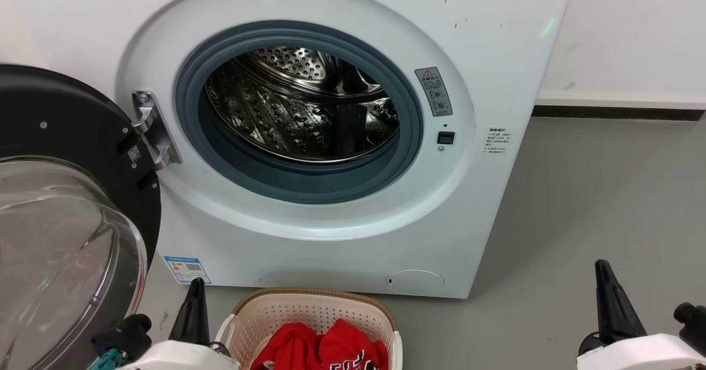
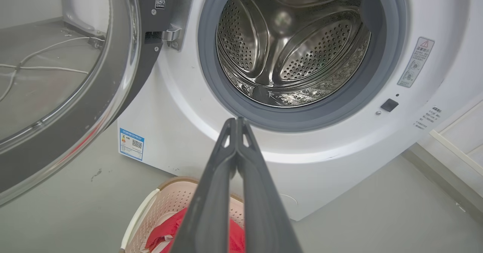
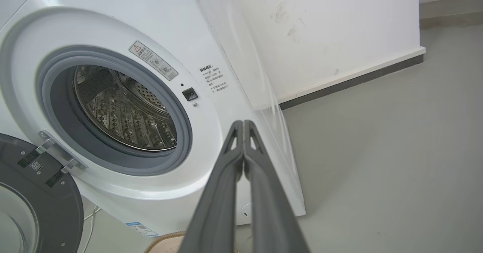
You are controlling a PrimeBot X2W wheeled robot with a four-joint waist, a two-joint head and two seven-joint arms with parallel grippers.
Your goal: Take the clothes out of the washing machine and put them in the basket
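Fingers pressed together and empty, your left gripper and right gripper are hanging idle, likely because the soft red fabric clothes are lying in the cream perforated plastic basket just below the left one

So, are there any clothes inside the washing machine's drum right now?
No: in the left wrist view the drum of the washing machine shows bare perforated steel, and the red clothes lie in the basket.
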